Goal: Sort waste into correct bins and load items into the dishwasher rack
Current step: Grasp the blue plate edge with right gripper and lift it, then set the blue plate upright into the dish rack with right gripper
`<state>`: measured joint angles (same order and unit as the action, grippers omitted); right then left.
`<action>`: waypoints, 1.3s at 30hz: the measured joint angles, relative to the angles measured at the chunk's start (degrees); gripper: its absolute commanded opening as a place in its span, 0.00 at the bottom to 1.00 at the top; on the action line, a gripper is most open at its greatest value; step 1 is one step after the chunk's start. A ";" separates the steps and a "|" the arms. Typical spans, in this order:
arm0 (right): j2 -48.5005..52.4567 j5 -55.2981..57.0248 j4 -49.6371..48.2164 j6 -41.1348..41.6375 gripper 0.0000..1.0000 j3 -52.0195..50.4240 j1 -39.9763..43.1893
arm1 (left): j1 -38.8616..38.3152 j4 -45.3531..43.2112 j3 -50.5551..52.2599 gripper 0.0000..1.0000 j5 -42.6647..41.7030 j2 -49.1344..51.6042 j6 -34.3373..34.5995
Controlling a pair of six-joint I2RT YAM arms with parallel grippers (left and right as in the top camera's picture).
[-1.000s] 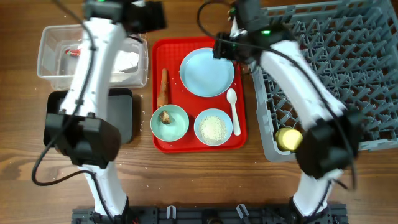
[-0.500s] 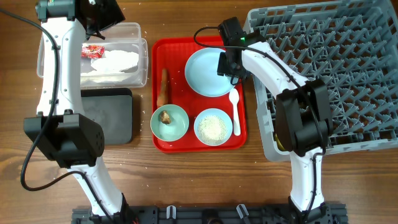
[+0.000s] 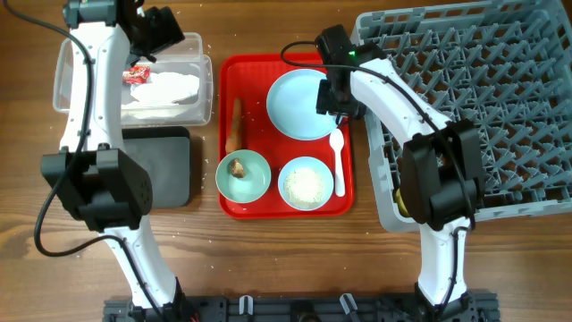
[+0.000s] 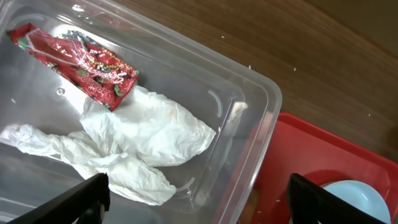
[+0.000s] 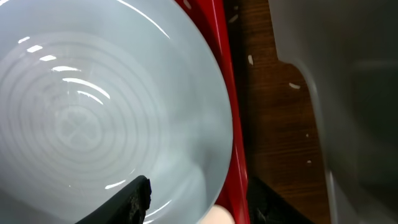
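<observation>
My left gripper (image 3: 159, 29) is open and empty above the clear tub (image 3: 71, 63). In the tub lie the red wrapper (image 4: 81, 62) and the white napkin (image 4: 137, 143), up and to the left of the gap between the open fingers (image 4: 199, 208) in the left wrist view. My right gripper (image 3: 335, 100) is open low over the right edge of the pale blue plate (image 3: 299, 105); its fingers (image 5: 199, 202) straddle the plate's rim (image 5: 93, 106). The spoon (image 3: 337, 159), the carrot piece (image 3: 235, 125), a bowl with a brown scrap (image 3: 243, 174) and a bowl of rice (image 3: 307, 183) lie on the red tray (image 3: 286, 207). The yellow cup (image 3: 411, 199) sits in the rack (image 3: 483, 98).
The black tray (image 3: 156, 165) lies in front of the clear tub. The rack's grey wall (image 5: 348, 93) stands close to the right of the red tray's rim (image 5: 227, 124). Rice grains are scattered on the wood between them.
The left arm has swung back over the tub's far right corner, with the wrapper lying inside. The right arm has come down and toward the front from the plate's far right edge.
</observation>
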<state>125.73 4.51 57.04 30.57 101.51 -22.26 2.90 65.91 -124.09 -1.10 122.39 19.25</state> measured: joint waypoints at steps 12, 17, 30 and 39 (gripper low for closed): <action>-0.07 -3.04 -2.25 -0.20 0.51 -2.56 0.00 | -5.68 0.98 0.00 0.90 0.22 0.00 -2.64; -0.07 -5.11 -6.51 -0.31 0.41 -6.75 0.00 | -5.64 0.98 0.00 0.90 0.22 0.00 -2.67; -1.09 -3.39 -21.73 -0.26 0.04 -11.17 0.00 | -5.64 0.98 0.00 0.93 0.22 0.00 -2.95; -8.02 -2.01 -21.64 -8.81 0.04 -7.56 1.36 | -5.64 0.96 0.00 1.00 0.22 0.00 -3.48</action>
<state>117.71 2.50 35.40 21.76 93.95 -20.91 -2.74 66.87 -124.09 -0.89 122.39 15.77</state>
